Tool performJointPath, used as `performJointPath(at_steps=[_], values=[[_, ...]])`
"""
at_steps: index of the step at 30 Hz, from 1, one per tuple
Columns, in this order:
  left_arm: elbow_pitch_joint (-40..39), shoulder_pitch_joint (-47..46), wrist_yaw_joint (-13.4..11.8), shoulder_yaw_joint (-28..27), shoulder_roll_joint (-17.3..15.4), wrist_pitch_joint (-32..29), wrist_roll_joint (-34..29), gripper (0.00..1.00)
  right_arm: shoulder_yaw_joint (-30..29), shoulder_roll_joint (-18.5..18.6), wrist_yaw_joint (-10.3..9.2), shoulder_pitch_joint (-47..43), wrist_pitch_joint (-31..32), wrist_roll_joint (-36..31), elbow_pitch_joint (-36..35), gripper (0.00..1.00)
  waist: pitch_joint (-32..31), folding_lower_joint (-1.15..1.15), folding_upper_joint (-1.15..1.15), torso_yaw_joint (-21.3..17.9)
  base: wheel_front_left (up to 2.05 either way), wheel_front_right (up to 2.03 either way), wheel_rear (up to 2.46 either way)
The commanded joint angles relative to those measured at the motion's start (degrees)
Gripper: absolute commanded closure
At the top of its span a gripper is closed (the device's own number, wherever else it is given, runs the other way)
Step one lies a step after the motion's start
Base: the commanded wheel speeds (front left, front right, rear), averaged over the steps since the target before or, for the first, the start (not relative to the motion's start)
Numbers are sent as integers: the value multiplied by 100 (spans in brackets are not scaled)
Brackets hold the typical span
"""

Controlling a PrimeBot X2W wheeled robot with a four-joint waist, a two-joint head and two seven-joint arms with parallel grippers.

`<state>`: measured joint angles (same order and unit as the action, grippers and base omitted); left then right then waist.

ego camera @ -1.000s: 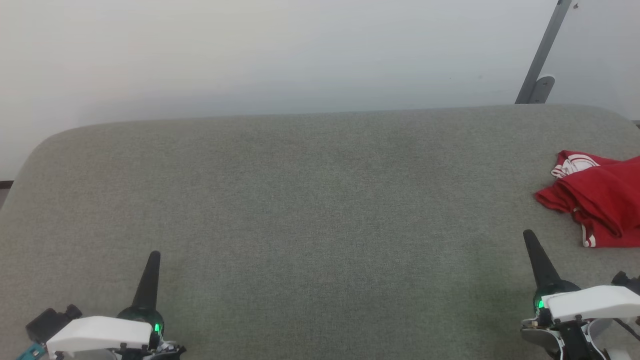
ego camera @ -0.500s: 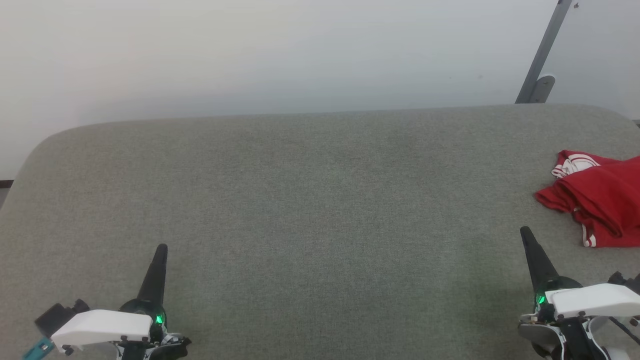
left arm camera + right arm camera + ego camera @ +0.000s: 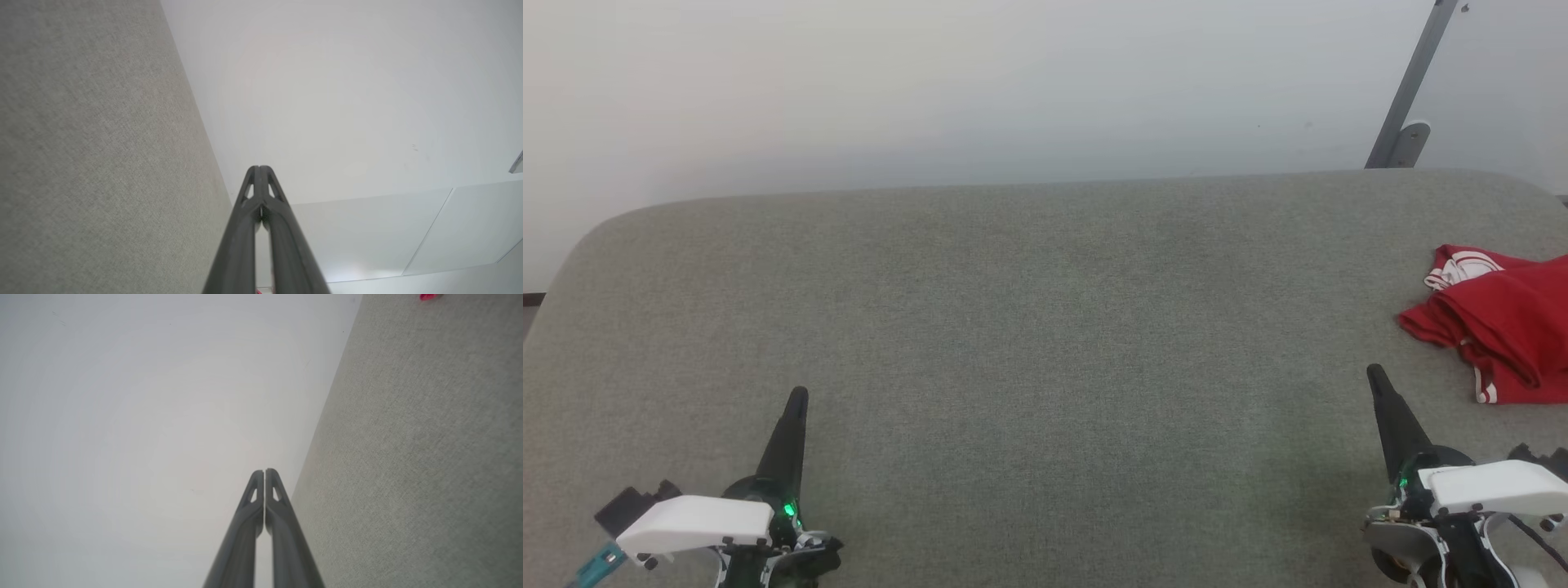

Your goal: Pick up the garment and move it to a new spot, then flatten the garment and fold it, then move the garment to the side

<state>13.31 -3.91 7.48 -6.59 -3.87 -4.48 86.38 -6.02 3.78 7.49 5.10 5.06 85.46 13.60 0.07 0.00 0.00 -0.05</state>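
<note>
Garment: you'll find the red garment [image 3: 1507, 327] crumpled in a heap at the far right of the desk [image 3: 1045, 327], cut off by the head view's right edge. White striped trim shows at its upper left and along a lower hem.
Left pincer: your left pincer [image 3: 797, 400] sits low on the left over the near part of the desk. Its two dark fingers are pressed together into one point and grip nothing. The left wrist view shows the tips meeting.
Right pincer: your right pincer [image 3: 1375, 376] sits low on the right, closed tip to tip and empty. Its tip is near the garment's near-left edge but apart from it, with bare fabric between.
Lights: a green light [image 3: 788, 510] glows at the base of each pincer.
Desk: grey woven cover, rounded far corners.
Backdrop: a pale wall [image 3: 931, 82] stands behind the desk, and a grey metal strut [image 3: 1409, 90] leans at the upper right.
</note>
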Motion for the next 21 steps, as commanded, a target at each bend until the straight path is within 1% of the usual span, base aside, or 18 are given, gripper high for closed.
performJointPath(at_steps=[1,19,21], values=[[6,-150,2,-3,-3,-53,129,100,-24,-16,1,96,25,113,12,100,1,0,0,0,0,0,0],[85,-271,2,2,119,-237,620,100,-65,-113,0,136,172,732,54,100,11,0,0,5,0,0,0],[80,-271,2,1,113,-231,606,100,-62,-108,0,133,167,704,53,100,11,0,0,5,0,0,0]])
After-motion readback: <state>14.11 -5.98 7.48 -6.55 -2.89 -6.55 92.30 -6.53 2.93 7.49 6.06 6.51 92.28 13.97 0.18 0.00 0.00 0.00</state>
